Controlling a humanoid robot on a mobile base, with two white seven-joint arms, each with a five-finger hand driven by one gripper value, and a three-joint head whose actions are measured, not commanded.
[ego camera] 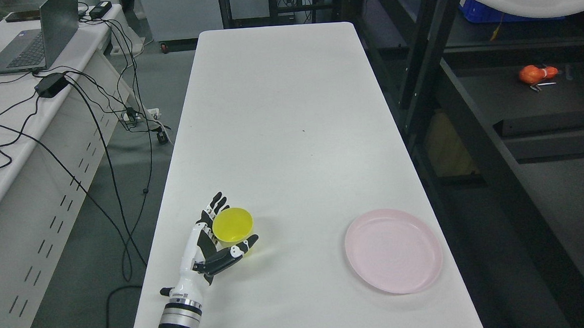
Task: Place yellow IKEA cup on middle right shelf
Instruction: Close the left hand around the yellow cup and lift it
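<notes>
So the left hand [221,240] comes up from the bottom edge and is open around the yellow cup [232,225]. The fingers [215,206] sit along its far left side at roughly 10 o'clock from the cup, and the thumb [236,250] reaches out under its near side at about 6 o'clock. It's not a tight squeeze but the cup sits right between them, though with the hand still open I wouldn't call it grasped. The cup is upright, mouth up, standing on the white table [289,109] near the table's left edge, toward the near end. A pink plate [394,251] lies flat at about 4 o'clock from the cup, well apart. The dark shelf rack [534,116] stands off the table's right side — an orange object [534,74] sits on it.
</notes>
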